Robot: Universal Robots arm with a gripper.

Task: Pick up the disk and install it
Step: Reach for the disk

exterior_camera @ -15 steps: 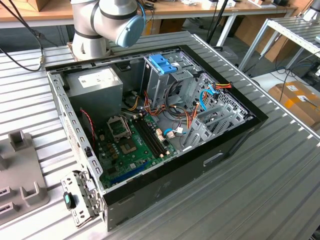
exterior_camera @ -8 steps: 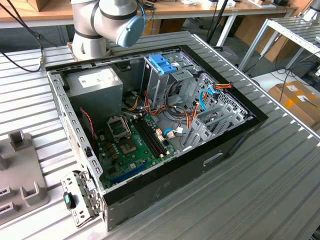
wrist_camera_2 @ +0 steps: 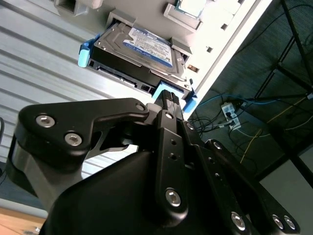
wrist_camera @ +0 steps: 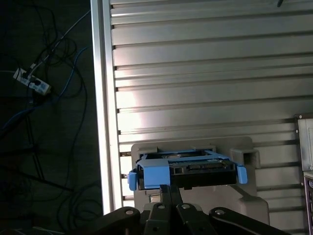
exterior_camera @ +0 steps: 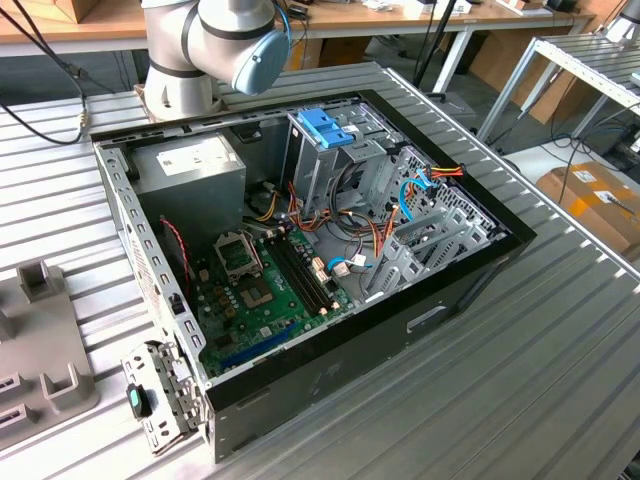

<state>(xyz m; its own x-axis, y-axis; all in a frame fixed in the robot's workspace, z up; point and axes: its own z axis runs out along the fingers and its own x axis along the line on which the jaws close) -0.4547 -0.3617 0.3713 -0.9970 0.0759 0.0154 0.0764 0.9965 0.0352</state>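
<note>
Robot gripper (wrist_camera_2: 168, 97) at the disk (wrist_camera_2: 142, 46), with nothing installed yet.
The disk lies in a grey holder (wrist_camera: 247, 193) on the ribbed table (wrist_camera: 195, 73). The gripper is at its blue front tab; whether it clasps the tab cannot be told. The computer case (exterior_camera: 440, 310) stands open, so lifting and fitting seem to remain.

No txt legible. White/blue label on disk (wrist_camera_2: 146, 44): print too small to read. White label on power supply (exterior_camera: 190, 165), in a corner of PC case (exterior_camera: 400, 335): same.
</note>
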